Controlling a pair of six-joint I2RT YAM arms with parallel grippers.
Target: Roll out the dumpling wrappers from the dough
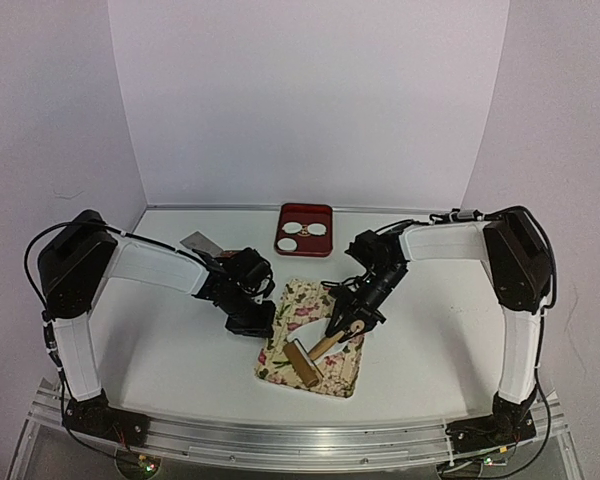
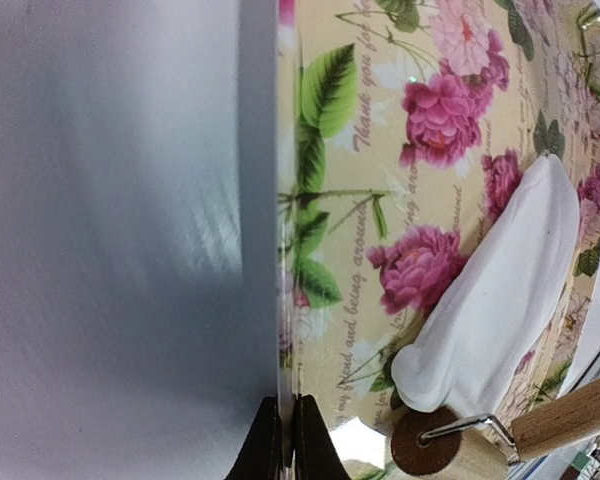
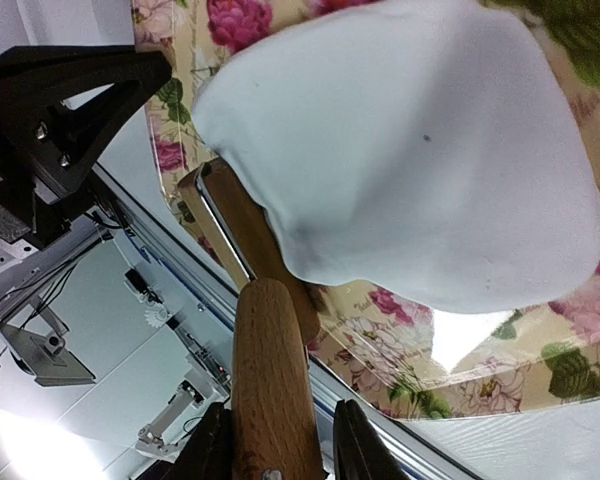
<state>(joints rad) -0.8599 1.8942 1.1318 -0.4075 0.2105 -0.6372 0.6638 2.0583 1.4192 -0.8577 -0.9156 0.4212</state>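
Left wrist view puts the dough, a soft white flattened piece, on the floral mat, a cream sheet printed with pink roses and green leaves. It lies toward 3 o'clock in that frame, slanting from 1 o'clock down to 7 o'clock. At its 7 o'clock end the rolling pin, a pale wooden roller in a metal yoke with a wooden handle, touches it.

In the right wrist view the dough fills the upper right, with the roller against its 8 o'clock edge. The right gripper is clenched on the wooden handle, one black finger on each side of it.

The left gripper has its fingers pressed together at the mat's edge, at 6 o'clock in its own view. Whether the edge is nipped between them I cannot tell.

From the top external view, the mat lies mid-table, with the left gripper at its 9 o'clock edge, the right one over its 2 o'clock part and the roller near 6 o'clock. At 12 o'clock from the mat sits a square red tray holding three dumpling wrappers, thin white round discs, two side by side and one below them. A flat grey metal piece lies at 10 o'clock from the mat.
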